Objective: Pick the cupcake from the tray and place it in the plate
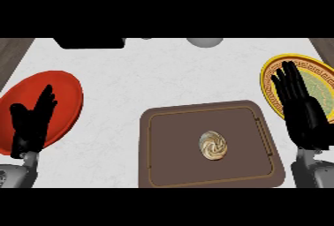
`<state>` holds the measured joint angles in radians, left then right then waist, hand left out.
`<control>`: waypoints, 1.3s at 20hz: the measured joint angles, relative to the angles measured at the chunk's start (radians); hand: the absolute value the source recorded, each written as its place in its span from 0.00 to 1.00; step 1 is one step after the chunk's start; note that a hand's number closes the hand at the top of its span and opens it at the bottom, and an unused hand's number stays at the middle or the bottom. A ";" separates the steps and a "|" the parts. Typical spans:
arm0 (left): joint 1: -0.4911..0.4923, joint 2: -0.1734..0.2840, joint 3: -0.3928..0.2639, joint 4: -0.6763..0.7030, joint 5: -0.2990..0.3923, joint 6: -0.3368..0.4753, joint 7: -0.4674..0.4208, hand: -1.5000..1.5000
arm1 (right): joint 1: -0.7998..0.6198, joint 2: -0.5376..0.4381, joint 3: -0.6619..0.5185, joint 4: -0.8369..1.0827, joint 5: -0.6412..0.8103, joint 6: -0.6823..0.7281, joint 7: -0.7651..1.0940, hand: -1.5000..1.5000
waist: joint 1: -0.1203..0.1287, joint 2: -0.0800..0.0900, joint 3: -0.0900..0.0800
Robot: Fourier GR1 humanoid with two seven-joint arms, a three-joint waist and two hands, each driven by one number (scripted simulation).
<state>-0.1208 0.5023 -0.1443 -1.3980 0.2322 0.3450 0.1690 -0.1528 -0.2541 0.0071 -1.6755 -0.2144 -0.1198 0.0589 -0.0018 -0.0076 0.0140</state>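
Observation:
A cupcake [214, 145] with swirled cream-and-gold frosting sits near the middle of a brown tray [169, 172] at the lower centre of the counter. A red plate [62, 95] lies at the left, and a yellow plate [320, 73] with a green patterned centre lies at the right. My left hand [31, 121] stands open with fingers up over the red plate's lower part. Over the yellow plate's inner edge, my right hand [303, 110] is open too, fingers straight and pointing away. Neither hand touches the cupcake or the tray.
A black object [89, 42] shows at the counter's far edge on the left, and a grey round object [205, 41] sits at the far edge near the centre. White marbled counter lies between the tray and the plates.

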 measured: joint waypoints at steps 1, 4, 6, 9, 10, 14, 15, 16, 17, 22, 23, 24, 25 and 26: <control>0.009 -0.001 0.007 -0.003 0.001 -0.015 -0.002 0.50 | 0.005 -0.001 -0.005 -0.005 0.003 0.004 -0.002 1.00 | 0.000 0.001 -0.003; 0.039 -0.038 -0.011 -0.010 0.020 -0.041 0.004 0.50 | -0.034 -0.047 -0.048 -0.058 0.011 -0.009 0.040 1.00 | 0.000 0.004 -0.009; 0.047 -0.082 -0.035 -0.009 0.039 -0.058 0.006 0.50 | -0.078 -0.094 -0.094 -0.074 0.014 -0.014 0.056 1.00 | -0.003 0.003 -0.010; 0.063 -0.125 -0.059 -0.030 0.063 -0.076 0.000 0.50 | -0.038 -0.208 -0.116 -0.044 0.188 -0.068 0.076 0.00 | -0.020 0.007 -0.017; 0.069 -0.137 -0.065 -0.036 0.071 -0.084 -0.005 0.50 | -0.018 -0.198 -0.127 -0.044 0.224 -0.115 0.070 0.00 | -0.020 0.005 -0.015; 0.088 -0.175 -0.078 -0.042 0.083 -0.106 -0.029 0.50 | 0.097 -0.115 -0.148 -0.101 0.285 -0.233 -0.026 0.00 | -0.018 0.001 -0.010; 0.090 -0.184 -0.085 -0.051 0.079 -0.106 -0.021 0.50 | 0.125 -0.091 -0.142 -0.119 0.290 -0.245 -0.052 0.00 | -0.016 0.001 -0.009; 0.095 -0.191 -0.085 -0.050 0.080 -0.111 -0.024 0.50 | 0.154 -0.080 -0.146 -0.137 0.289 -0.246 -0.074 0.00 | -0.014 0.001 -0.009; 0.094 -0.197 -0.088 -0.056 0.075 -0.112 -0.012 0.50 | 0.173 -0.068 -0.137 -0.157 0.298 -0.247 -0.080 0.00 | -0.011 0.002 -0.009; 0.094 -0.209 -0.080 -0.044 0.077 -0.142 -0.008 0.50 | 0.276 -0.103 -0.102 -0.276 0.359 -0.197 -0.015 0.00 | -0.008 0.001 -0.010; 0.095 -0.209 -0.079 -0.041 0.078 -0.150 -0.015 0.50 | 0.285 -0.133 -0.096 -0.291 0.374 -0.171 0.020 0.00 | -0.008 0.001 -0.010; 0.099 -0.213 -0.081 -0.043 0.073 -0.149 -0.024 0.50 | 0.295 -0.164 -0.086 -0.307 0.385 -0.140 0.056 0.00 | -0.007 0.001 -0.010; 0.101 -0.217 -0.084 -0.047 0.070 -0.146 -0.022 0.50 | 0.308 -0.190 -0.068 -0.320 0.400 -0.109 0.089 0.00 | -0.006 0.001 -0.010; 0.110 -0.227 -0.094 -0.049 0.065 -0.141 -0.026 0.50 | 0.322 -0.219 -0.055 -0.338 0.410 -0.076 0.123 0.00 | -0.006 0.001 -0.011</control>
<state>-0.0106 0.2752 -0.2388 -1.4472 0.2969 0.2037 0.1428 0.1692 -0.4732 -0.0476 -2.0133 0.1960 -0.1956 0.1821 -0.0079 -0.0071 0.0030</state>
